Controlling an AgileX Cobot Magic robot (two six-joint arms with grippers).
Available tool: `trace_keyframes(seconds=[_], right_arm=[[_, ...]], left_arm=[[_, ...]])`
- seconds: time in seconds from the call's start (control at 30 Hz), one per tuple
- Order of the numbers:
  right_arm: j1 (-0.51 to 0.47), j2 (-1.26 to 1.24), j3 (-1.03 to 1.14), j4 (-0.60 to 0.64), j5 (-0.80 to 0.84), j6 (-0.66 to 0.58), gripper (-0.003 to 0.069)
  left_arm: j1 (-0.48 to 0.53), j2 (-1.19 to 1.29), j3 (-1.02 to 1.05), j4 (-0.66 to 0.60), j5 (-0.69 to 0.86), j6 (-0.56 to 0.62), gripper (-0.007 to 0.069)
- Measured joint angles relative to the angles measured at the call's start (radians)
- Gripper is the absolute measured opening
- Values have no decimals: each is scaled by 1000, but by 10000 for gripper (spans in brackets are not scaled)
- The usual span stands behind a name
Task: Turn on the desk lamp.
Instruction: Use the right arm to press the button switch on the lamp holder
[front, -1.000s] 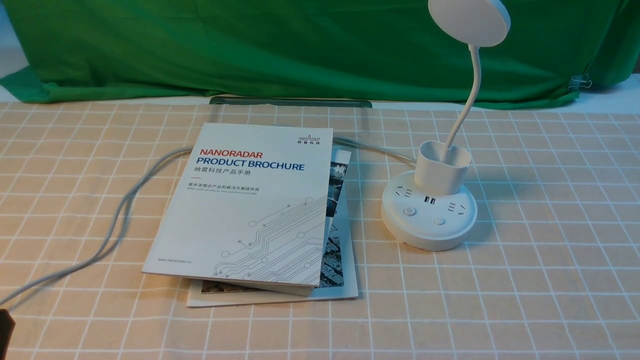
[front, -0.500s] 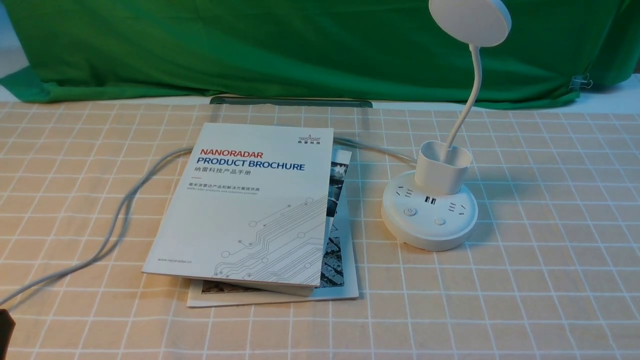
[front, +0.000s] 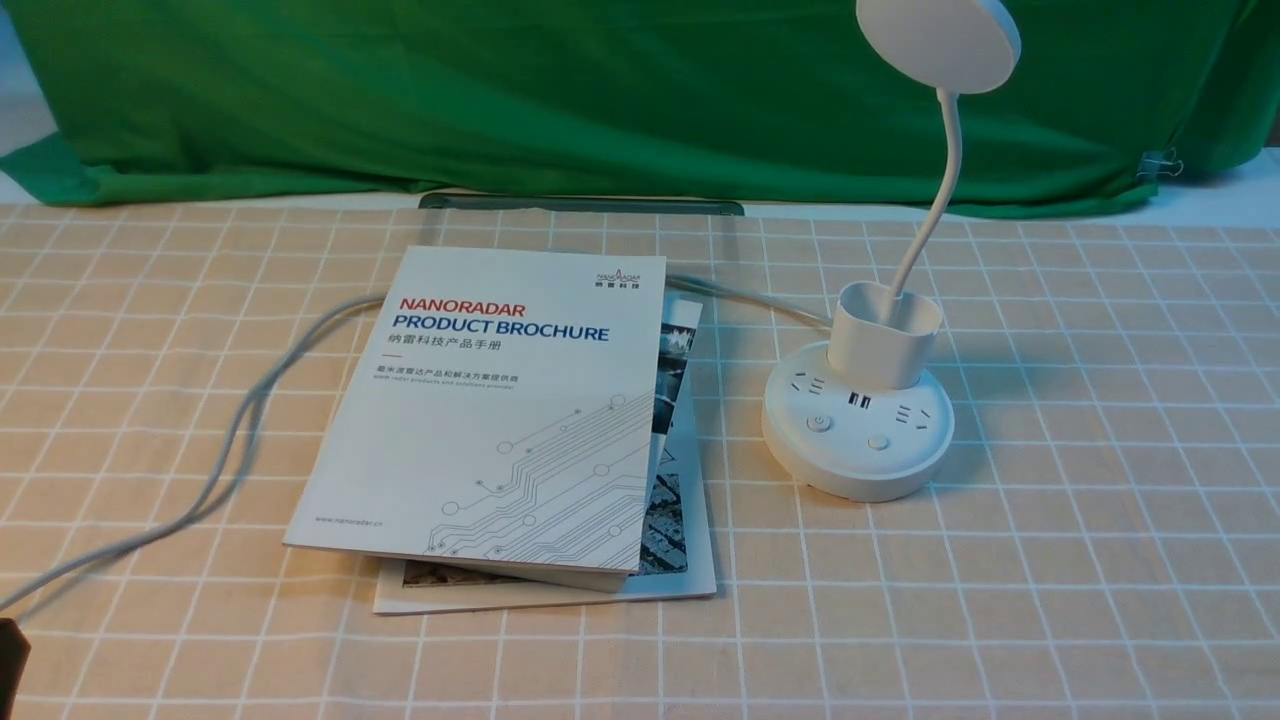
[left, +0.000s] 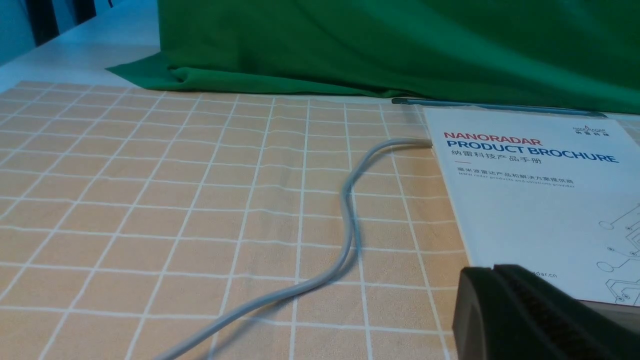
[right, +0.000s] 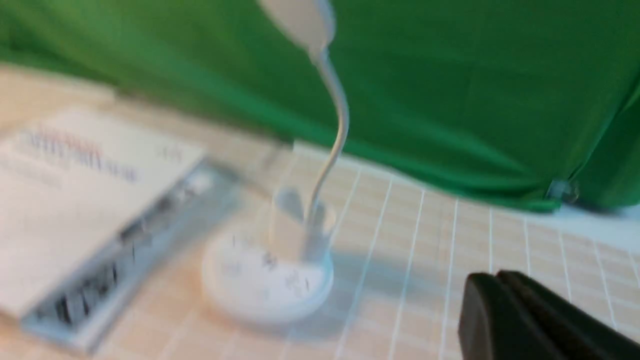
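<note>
Two buttons (front: 819, 423) are sitting side by side on the near edge of the desk lamp (front: 858, 440), on its round white base (front: 850, 475). The lamp is standing upright on the right half of the tabletop (front: 1100, 520), on the checked cloth. The cup holder (front: 885, 335) is rising from the back of the base. The thin neck (front: 945, 190) is curving up out of it to the flat disc head (front: 938, 40), which is hanging high against the green cloth (front: 500, 100).

My right claw (right: 499, 280) is showing only in its own wrist view. That picture is coming through blurred, but the fingers are pressing together with nothing between them, and the lamp is standing ahead, clearly apart from the tips. My left claw (left: 495, 274) is pinched together and empty too, hanging off to the left of the brochure (front: 500, 420).

That brochure is lying just left of the lamp, overlapping a second booklet (front: 685, 520) that is peeking out beneath it. A grey cable (front: 240, 420) is snaking from under the brochure across the left side of the tabletop.
</note>
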Motion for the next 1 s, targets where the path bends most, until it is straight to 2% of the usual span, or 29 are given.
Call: trace_keyframes(seconds=[0.17, 0.43, 0.7, 1.0], right_arm=[[0, 322, -219, 2, 256, -50, 34], [68, 691, -366, 10, 327, -69, 34], [211, 921, -453, -98, 294, -3, 34], [246, 1075, -473, -138, 147, 68, 34]], left_arm=[[0, 0, 0, 0, 0, 0, 21], [0, 0, 0, 0, 0, 0, 21], [0, 0, 0, 0, 0, 0, 21], [0, 0, 0, 0, 0, 0, 21]])
